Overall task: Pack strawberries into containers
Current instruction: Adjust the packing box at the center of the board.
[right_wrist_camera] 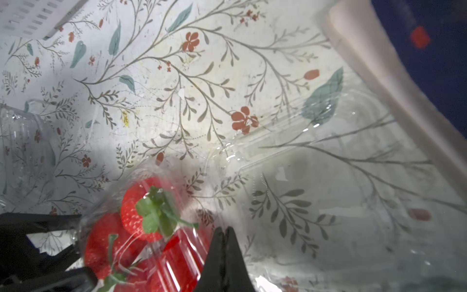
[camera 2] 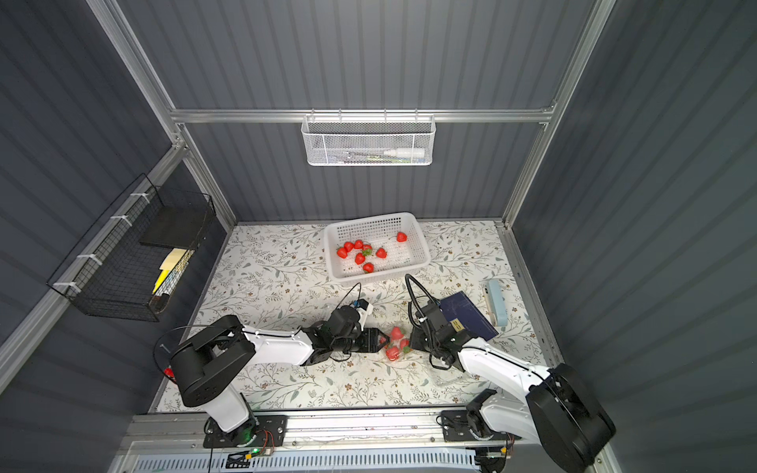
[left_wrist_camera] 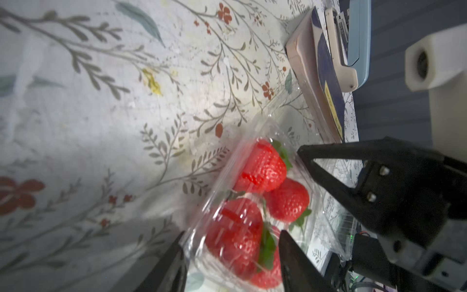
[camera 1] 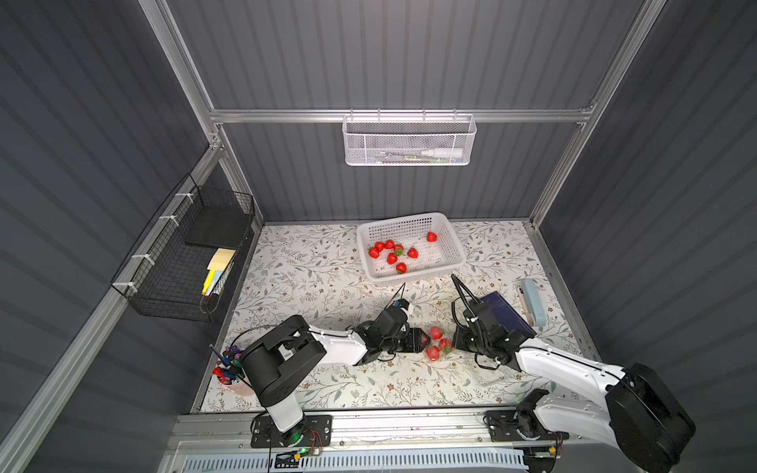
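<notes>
- A white basket (camera 1: 452,245) is set on the table (camera 1: 307,266) close to the far edge, about midway along it. Eight strawberries (camera 1: 392,258) are seen loose on its floor, most gathered toward its left half and one apart near its far wall.
- A clear container (left_wrist_camera: 227,184) is placed nearer the front edge than the basket, roughly midway between the left and right edges. Four further strawberries (left_wrist_camera: 260,169) are packed inside it, touching one another.
- The container is flanked by the two grippers, one at each side.
- The left gripper (left_wrist_camera: 231,235) is held partly open, with the near end of the container between its fingers (left_wrist_camera: 169,268). One finger is seen against the plastic wall, but whether the container is squeezed cannot be told.
- The right gripper (right_wrist_camera: 223,231) is closed, its fingers pressed together. Its tip is laid at the edge of the container from the opposite side; whether any plastic is pinched there cannot be told.
- An empty container (right_wrist_camera: 341,156) is seen in the right wrist view just beside a dark blue book (camera 1: 508,313), which is laid toward the right edge.
- A pale blue stapler (camera 1: 534,305) is laid just beside the book, nearer still to the right edge.
</notes>
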`<state>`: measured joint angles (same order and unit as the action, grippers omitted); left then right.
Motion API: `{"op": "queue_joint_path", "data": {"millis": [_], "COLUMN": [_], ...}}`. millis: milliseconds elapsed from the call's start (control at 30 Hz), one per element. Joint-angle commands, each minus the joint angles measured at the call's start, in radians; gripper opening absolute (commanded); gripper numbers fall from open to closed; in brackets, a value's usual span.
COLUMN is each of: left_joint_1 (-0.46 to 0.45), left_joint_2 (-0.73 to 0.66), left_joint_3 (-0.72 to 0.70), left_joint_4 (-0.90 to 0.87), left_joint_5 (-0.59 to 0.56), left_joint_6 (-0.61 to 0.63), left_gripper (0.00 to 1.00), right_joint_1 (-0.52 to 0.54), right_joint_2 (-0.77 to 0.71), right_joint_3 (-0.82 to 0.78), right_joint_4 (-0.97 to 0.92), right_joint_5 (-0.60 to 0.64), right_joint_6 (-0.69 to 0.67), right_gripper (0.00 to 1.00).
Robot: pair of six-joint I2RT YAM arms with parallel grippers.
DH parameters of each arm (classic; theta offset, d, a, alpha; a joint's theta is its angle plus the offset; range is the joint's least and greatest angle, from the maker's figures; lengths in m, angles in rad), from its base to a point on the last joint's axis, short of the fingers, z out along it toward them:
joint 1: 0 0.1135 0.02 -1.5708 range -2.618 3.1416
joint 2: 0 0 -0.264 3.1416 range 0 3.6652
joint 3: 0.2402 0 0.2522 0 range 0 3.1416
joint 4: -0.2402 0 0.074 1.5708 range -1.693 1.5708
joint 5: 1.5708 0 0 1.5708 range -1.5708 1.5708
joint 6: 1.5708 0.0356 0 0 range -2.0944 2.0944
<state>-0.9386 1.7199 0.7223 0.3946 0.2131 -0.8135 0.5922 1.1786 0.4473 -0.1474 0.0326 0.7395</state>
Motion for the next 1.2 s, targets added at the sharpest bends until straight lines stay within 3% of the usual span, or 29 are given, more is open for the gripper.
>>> {"op": "queue_joint_path", "data": {"millis": [0,233,433,633,733,833,967,1033,1167], "left_joint_1": [0.015,0.070,0.176,0.204,0.203,0.176,0.062,0.017,-0.026], "left_joint_2": [0.030,0.082,0.108,0.054,-0.049,-0.163,-0.270,-0.305,-0.370], "left_joint_3": [0.065,0.149,0.244,0.336,0.278,0.164,0.087,0.067,0.019], "left_joint_4": [-0.043,-0.059,-0.145,-0.272,-0.284,-0.323,-0.419,-0.434,-0.471], "left_joint_5": [0.030,0.078,0.046,-0.080,-0.131,-0.167,-0.243,-0.233,-0.213], "left_joint_6": [0.065,0.105,0.208,0.283,0.237,0.164,0.070,0.032,-0.027], "left_gripper": [0.57,0.57,0.56,0.57,0.55,0.60,0.61,0.58,0.43], "right_joint_1": [-0.002,-0.002,-0.002,-0.002,-0.001,-0.002,-0.006,-0.008,-0.011], "right_joint_2": [0.004,0.016,0.022,-0.006,-0.053,-0.101,-0.083,-0.040,0.059], "right_joint_3": [0.038,0.043,0.027,0.012,0.041,0.083,0.142,0.171,0.205], "right_joint_4": [-0.007,0.006,0.008,-0.006,-0.068,-0.122,-0.140,-0.133,-0.069], "right_joint_5": [-0.025,-0.101,-0.131,-0.149,-0.110,-0.046,-0.001,0.008,-0.016], "right_joint_6": [-0.009,0.026,0.041,0.039,0.007,-0.032,-0.084,-0.086,-0.077], "right_gripper": [0.00,0.00,0.00,0.00,0.00,0.00,0.00,0.00,0.00]}}
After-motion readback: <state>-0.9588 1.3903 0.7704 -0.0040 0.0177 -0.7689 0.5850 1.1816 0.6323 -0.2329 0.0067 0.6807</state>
